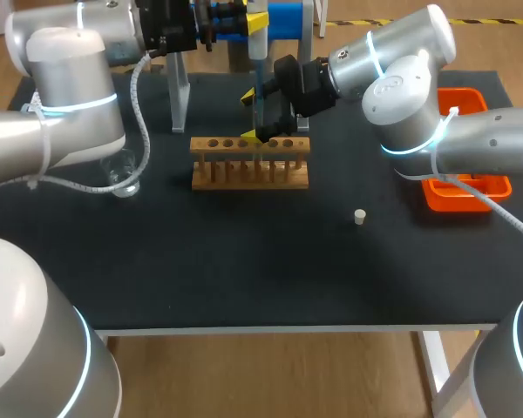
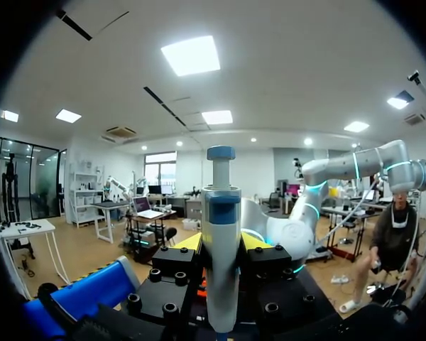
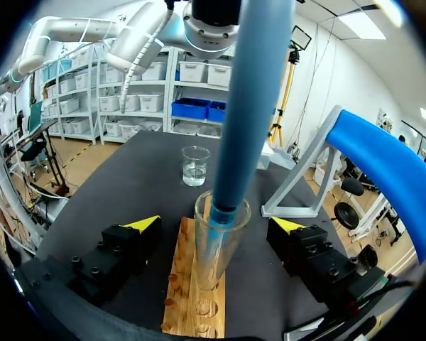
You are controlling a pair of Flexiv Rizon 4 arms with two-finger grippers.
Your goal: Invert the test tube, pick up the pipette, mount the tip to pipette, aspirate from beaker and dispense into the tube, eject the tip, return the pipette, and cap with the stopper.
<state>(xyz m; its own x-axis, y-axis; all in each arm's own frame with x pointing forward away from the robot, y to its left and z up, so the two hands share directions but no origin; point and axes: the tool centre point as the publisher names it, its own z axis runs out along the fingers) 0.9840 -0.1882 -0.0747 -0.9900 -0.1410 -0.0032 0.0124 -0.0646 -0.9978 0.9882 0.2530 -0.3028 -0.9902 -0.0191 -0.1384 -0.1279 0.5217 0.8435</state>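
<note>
Right wrist view: right end effector [image 3: 216, 223] stands spread around test tube [image 3: 211, 257]; left end effector [image 2: 220, 243], clamping pipette [image 2: 221, 206], could knock it sideways.

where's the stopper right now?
Head view: the stopper lies alone on the black table, right of the wooden rack and nearer the front edge, left of the orange tray.

Clear test tube [image 3: 216, 249] upright in wooden rack [image 3: 188, 298]; pipette [image 2: 221, 241] vertical, its blue tip [image 3: 245, 106] inside tube mouth; stopper [image 1: 359, 217] lying apart.
</note>
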